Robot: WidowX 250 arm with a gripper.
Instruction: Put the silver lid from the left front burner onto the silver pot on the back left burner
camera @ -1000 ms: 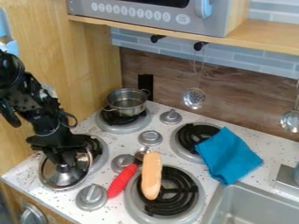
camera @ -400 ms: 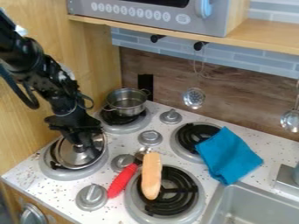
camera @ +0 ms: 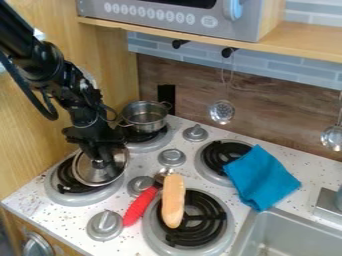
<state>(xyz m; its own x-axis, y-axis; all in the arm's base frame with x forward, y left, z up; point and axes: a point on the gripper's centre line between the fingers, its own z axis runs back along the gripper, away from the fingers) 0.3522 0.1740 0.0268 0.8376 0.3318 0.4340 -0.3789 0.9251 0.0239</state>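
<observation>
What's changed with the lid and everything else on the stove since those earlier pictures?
The gripper and the lid at its tips have moved up and right in view, toward the pot, uncovering more of a burner. The pot, bread, red handle and cloth stayed put.

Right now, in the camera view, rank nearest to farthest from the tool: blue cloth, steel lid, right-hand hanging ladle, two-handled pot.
1. Steel lid: in the tool, at left.
2. Two-handled pot: back-left burner.
3. Blue cloth: right, partly over a burner.
4. Right-hand hanging ladle: far right edge.
</observation>
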